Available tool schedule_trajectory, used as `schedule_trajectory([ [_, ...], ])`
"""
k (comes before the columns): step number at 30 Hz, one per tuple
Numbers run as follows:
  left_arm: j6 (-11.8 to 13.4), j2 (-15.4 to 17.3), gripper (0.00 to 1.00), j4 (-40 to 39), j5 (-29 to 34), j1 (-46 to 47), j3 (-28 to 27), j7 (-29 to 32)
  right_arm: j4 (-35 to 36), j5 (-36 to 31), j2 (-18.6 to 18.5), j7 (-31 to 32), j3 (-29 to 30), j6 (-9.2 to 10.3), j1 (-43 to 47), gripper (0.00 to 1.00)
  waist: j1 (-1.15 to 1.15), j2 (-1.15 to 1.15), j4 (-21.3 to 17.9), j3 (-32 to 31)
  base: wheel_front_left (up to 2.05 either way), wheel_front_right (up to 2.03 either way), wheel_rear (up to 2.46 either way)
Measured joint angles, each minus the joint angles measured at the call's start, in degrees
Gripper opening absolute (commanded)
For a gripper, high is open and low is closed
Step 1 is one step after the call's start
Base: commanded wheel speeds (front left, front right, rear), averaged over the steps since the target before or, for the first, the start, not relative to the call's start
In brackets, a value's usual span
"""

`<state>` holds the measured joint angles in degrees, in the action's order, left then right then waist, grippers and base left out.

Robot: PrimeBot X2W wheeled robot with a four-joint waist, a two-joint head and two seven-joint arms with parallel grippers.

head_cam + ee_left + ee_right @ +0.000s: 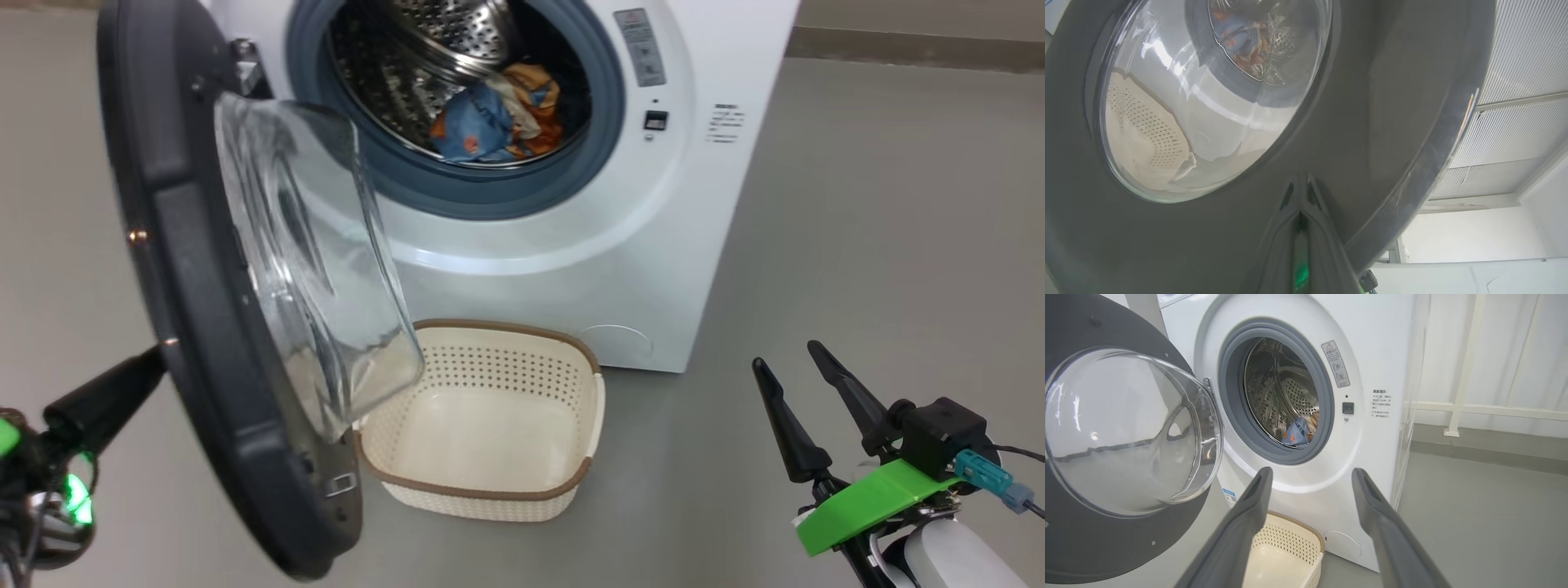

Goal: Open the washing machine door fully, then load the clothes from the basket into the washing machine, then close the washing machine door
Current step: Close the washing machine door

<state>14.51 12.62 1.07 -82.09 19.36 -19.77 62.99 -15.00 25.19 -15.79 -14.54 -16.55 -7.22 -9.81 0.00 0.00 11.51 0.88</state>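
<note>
Clothes (498, 118) lie bunched at the bottom of the drum (392, 73) of the washing machine (718, 204). The basket (490, 371) on the floor (857, 245) before it holds nothing, so I judge the loading done and only the closing left. The washing machine door (188, 269) stands swung out on its left-hand hinge, with its glass bowl (310, 269) overlapping the basket's left end in the head view. My left end effector (151, 359) is clenched, fingers together with nothing between them. Its tip appears to touch the door's outer face about midway along. I read that as a pushing pose, since a closed point shoves a panel more cleanly than a spread pair. My right end effector (785, 355) is released and empty, low at the right and well apart from machine and basket, probably to keep clear of the door's swing. The door lies between my left tip and the opening.
</note>
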Motion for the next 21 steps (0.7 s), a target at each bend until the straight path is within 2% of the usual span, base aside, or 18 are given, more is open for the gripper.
schedule_trajectory([
  [10, 0.10, -3.75, 0.00, -1.91, 2.60, -0.55, 1.35, -5.04, -0.04, -0.03, 0.98, 0.00, -0.08, -0.01, -0.02, 1.00, 0.00, 0.00, -7.58, 0.05, 0.00, 0.00, 0.00],
  [21, -0.67, -6.57, 0.00, 1.67, 4.15, 1.36, 0.27, -12.03, -0.13, -0.03, 1.12, 0.00, -0.91, 0.00, -0.04, 1.00, 0.00, 0.00, -17.89, 0.07, 0.00, 0.00, 0.00],
])
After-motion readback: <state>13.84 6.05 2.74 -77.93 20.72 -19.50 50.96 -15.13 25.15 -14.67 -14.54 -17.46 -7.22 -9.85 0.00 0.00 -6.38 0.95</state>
